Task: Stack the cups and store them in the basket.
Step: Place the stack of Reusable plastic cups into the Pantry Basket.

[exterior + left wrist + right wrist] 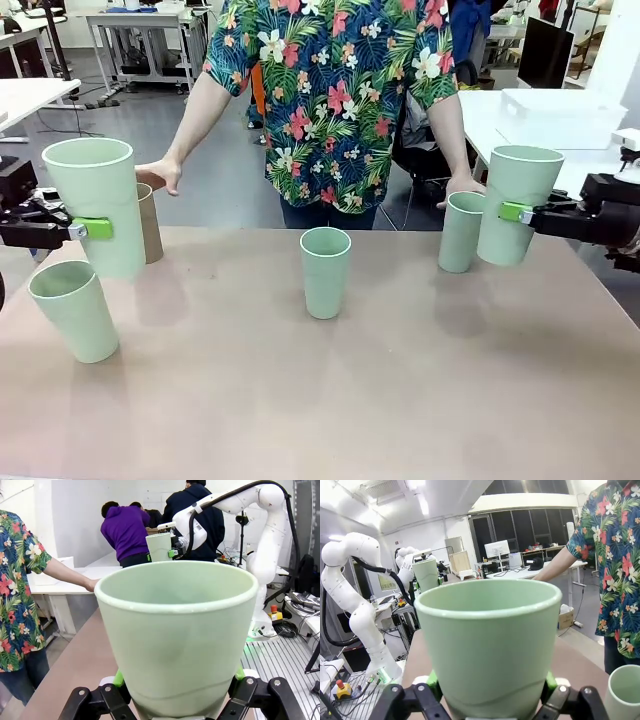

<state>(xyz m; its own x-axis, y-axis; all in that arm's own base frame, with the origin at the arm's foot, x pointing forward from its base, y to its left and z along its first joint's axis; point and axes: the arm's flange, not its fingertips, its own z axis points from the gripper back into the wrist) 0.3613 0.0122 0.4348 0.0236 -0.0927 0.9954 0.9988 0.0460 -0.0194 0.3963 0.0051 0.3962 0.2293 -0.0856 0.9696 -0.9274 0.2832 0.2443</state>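
The left gripper (95, 229) pinches a mint cup (97, 195), held up left of the middle cup (326, 270). The right gripper (512, 212) pinches a second mint cup (518, 200), held up to its right. The brown cup (150, 225) and a standing mint cup (462, 232) sit just beside the held ones, so a sideways swing could topple either.

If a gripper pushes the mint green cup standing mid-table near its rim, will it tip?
Probably tips: the tall matte mint green tumbler stands on its narrow base. Likely light and stiff: the left gripper holds a matching tumbler undented.
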